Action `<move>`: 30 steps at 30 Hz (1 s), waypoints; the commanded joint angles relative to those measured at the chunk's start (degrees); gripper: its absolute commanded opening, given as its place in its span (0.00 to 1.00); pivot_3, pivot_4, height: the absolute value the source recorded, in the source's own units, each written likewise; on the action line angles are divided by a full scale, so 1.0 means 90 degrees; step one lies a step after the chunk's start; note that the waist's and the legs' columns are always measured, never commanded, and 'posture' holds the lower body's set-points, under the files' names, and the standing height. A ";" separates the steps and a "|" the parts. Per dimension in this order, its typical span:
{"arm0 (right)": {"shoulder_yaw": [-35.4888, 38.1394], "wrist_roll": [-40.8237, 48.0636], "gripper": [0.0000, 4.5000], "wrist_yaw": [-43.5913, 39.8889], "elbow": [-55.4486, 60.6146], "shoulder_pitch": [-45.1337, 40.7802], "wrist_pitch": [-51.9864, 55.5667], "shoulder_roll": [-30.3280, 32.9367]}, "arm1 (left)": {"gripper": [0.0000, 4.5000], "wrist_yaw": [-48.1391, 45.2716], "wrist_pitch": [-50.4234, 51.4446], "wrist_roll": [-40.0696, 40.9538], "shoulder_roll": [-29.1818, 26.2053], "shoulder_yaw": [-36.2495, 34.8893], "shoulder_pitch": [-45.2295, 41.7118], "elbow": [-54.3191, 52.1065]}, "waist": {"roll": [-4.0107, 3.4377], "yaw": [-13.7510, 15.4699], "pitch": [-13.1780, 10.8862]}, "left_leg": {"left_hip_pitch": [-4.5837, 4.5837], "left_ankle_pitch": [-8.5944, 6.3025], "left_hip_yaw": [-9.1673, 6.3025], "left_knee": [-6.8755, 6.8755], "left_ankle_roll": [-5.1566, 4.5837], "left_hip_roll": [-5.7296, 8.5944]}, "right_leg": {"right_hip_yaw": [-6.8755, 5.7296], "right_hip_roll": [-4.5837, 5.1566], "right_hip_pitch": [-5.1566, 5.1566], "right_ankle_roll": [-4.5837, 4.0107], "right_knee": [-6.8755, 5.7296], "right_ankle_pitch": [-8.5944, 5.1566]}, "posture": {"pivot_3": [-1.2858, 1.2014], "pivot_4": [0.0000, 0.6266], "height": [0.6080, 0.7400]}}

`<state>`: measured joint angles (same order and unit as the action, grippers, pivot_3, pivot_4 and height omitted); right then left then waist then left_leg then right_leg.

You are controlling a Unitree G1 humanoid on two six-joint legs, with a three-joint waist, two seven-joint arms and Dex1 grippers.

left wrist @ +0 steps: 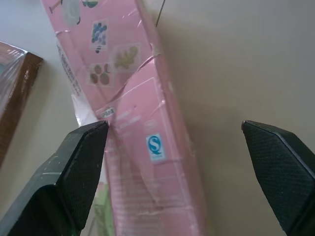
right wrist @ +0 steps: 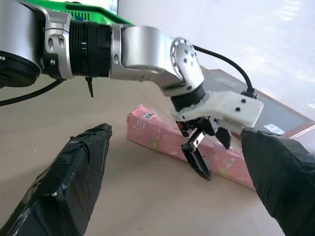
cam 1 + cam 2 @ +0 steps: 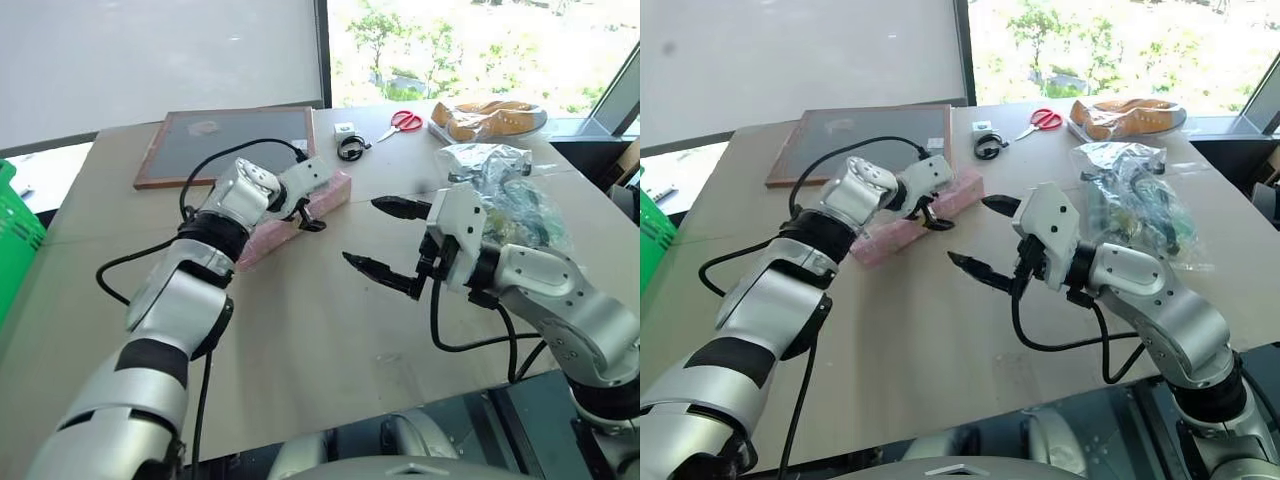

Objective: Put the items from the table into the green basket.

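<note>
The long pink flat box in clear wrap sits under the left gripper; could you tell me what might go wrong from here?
1. The left gripper is open over the long pink flat box in clear wrap; the glossy film could let it slip.
2. The box lies beside the dark wood-framed board, so one finger may catch it.
3. Gripped near one end, the box may tilt and drop before the green basket.

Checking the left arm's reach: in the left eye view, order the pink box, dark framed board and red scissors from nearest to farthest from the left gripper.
1. Pink box, under the open left gripper.
2. Dark framed board, just behind.
3. Red scissors, far right.
</note>
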<state>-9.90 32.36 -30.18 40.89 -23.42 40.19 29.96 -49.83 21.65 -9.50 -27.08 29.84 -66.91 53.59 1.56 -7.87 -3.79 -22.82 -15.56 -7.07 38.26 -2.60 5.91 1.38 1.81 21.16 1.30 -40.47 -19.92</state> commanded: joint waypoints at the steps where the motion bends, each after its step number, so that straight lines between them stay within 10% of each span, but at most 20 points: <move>1: 0.0204 0.0034 1.00 0.0112 0.0316 0.0041 0.0028 0.0003 | 0.99 0.0266 -0.0280 -0.0309 0.0006 -0.0178 -0.0234 0.0547 | 0.0000 -0.0034 0.0000 | 0.0000 0.0000 0.0001 0.0002 -0.0001 0.0000 | 0.0003 0.0000 0.0004 0.0000 -0.0011 0.0000 | 0.44 0.15 1.00; 27: 0.0307 0.0039 1.00 -0.0086 0.0304 0.0195 0.0796 0.0836 | 0.99 0.0670 -0.0193 -0.0636 -0.0080 -0.1135 -0.0183 0.1995 | 0.0001 -0.0125 0.0000 | -0.0021 -0.0002 0.0010 0.0000 -0.0002 0.0002 | 0.0024 -0.0001 0.0043 0.0001 -0.0037 0.0000 | 0.44 0.16 1.00; 30: 0.0263 0.0044 1.00 -0.0070 0.0351 0.0168 0.0808 0.0800 | 0.73 0.0900 -0.0346 -0.0653 -0.0057 -0.1192 -0.0074 0.2133 | -0.0002 -0.0124 0.0002 | -0.0019 -0.0002 0.0011 0.0000 -0.0002 0.0002 | 0.0026 -0.0001 0.0041 0.0001 -0.0039 0.0000 | 0.44 0.16 1.00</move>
<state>-8.15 32.68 -30.90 42.38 -20.78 47.46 37.32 -44.55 18.90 -13.81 -26.76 19.60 -69.21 70.88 1.55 -8.99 -3.77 -22.95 -15.58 -6.95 38.26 -2.61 5.93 1.63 1.80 21.50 1.31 -40.83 -19.92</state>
